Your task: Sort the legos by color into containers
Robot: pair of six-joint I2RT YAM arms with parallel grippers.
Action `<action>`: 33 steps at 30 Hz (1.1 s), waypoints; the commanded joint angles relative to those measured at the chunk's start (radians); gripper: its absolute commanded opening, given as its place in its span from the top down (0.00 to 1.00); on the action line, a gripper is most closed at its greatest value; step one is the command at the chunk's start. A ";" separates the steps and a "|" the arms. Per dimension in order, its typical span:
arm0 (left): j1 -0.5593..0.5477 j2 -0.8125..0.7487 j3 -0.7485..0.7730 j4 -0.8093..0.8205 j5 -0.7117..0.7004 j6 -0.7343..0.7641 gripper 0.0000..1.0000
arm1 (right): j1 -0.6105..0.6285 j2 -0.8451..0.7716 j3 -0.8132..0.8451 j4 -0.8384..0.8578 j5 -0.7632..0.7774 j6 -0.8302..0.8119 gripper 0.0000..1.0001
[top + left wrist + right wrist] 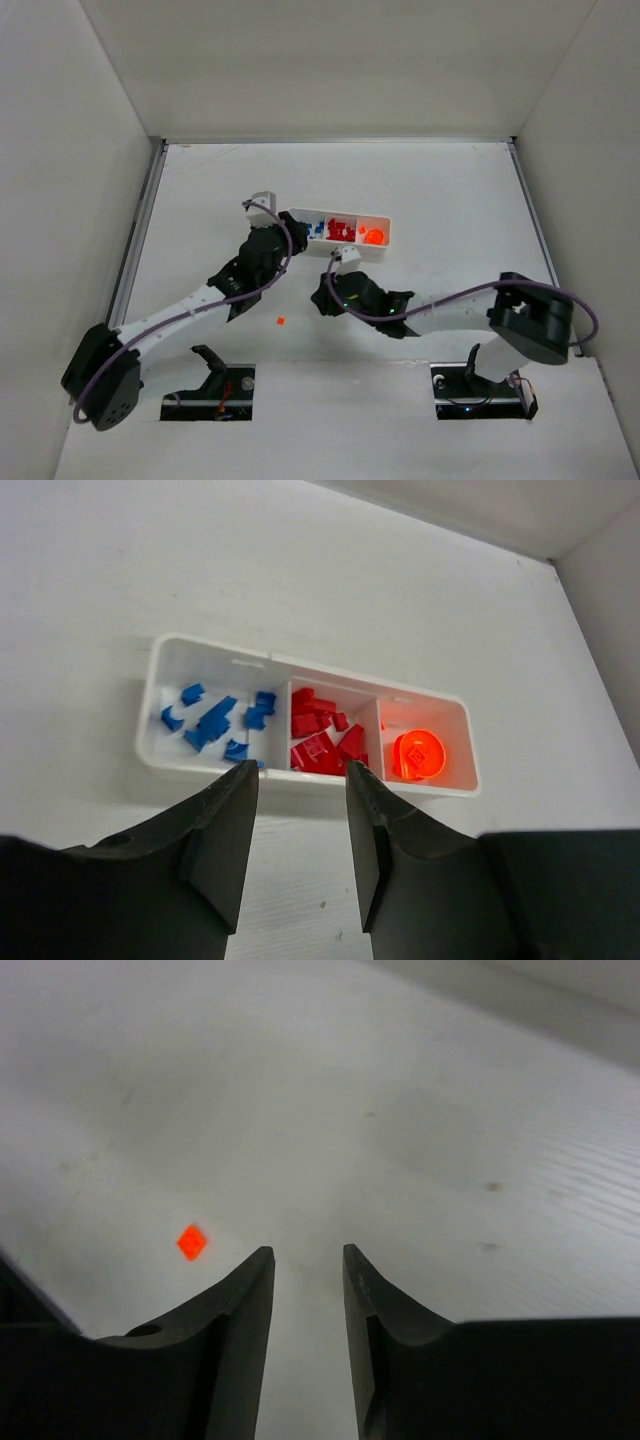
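Observation:
The white three-compartment tray (pixel 389 236) lies mid-table. It holds several blue bricks (pixel 212 723) on the left, several red bricks (pixel 322 742) in the middle and a rounded orange piece (pixel 418 755) on the right. One tiny orange brick (pixel 280 320) lies loose on the table, and it also shows in the right wrist view (pixel 191 1242). My left gripper (pixel 300 770) is open and empty, with its tips just short of the tray's near wall (pixel 448 785). My right gripper (pixel 305 1252) is open and empty, low over the bare table, with the orange brick left of its left finger.
The two arms lie close together near the table's middle: the left gripper (pixel 283 243) at the tray's left end, the right gripper (pixel 322 298) just in front of the tray. White walls enclose the table on three sides.

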 commanded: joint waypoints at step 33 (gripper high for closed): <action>0.285 -0.460 -0.237 -0.274 0.056 -0.141 0.59 | 0.224 0.492 0.465 -0.175 0.051 -0.354 0.58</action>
